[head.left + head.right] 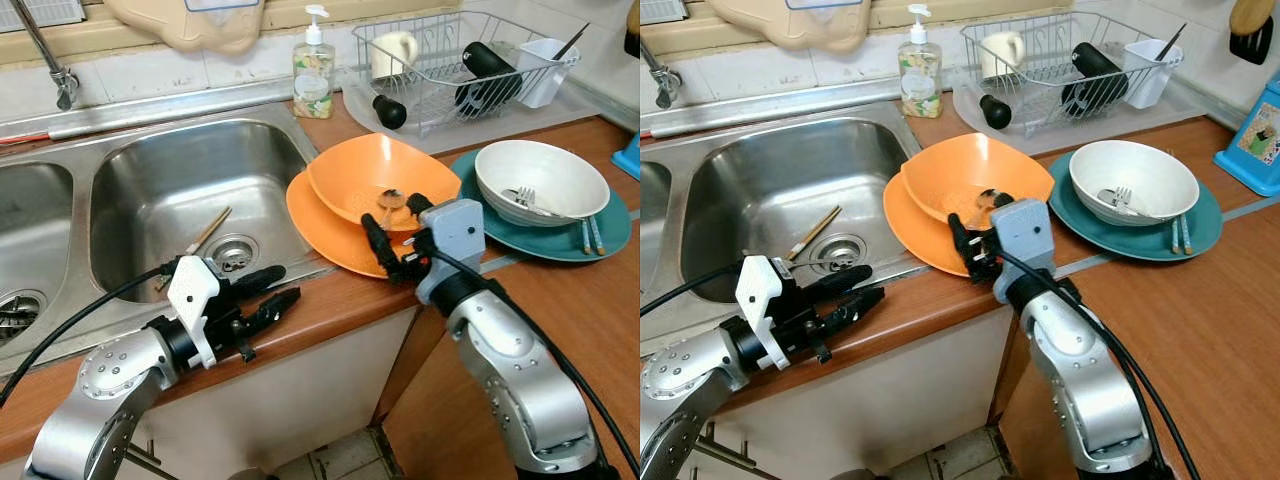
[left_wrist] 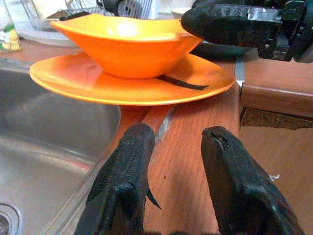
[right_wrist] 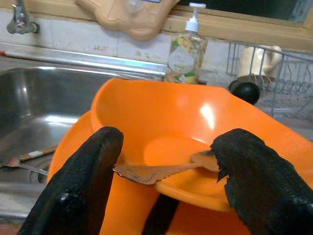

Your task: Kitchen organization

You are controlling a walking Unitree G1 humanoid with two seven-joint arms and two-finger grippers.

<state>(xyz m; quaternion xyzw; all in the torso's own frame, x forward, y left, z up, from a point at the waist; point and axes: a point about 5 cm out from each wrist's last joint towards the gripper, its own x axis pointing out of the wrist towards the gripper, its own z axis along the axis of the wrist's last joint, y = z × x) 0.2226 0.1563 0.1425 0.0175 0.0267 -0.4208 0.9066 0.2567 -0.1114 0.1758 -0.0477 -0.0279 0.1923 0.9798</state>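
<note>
An orange bowl (image 1: 380,175) sits on an orange plate (image 1: 315,225) on the wooden counter just right of the sink. A metal spoon (image 1: 388,200) lies inside the bowl, its end over the near rim (image 3: 146,174). My right gripper (image 1: 390,212) is open at that near rim, one finger on each side of the spoon's end, gripping nothing. My left gripper (image 1: 290,283) is open and empty over the counter's front edge by the sink, pointing at the plate (image 2: 132,83) from a short way off.
A white bowl (image 1: 540,178) holding a fork stands on a teal plate (image 1: 610,235) to the right, with chopsticks on the plate's edge. Behind are a wire dish rack (image 1: 450,60) and a soap bottle (image 1: 313,70). The steel sink (image 1: 150,170) holds a chopstick (image 1: 205,235).
</note>
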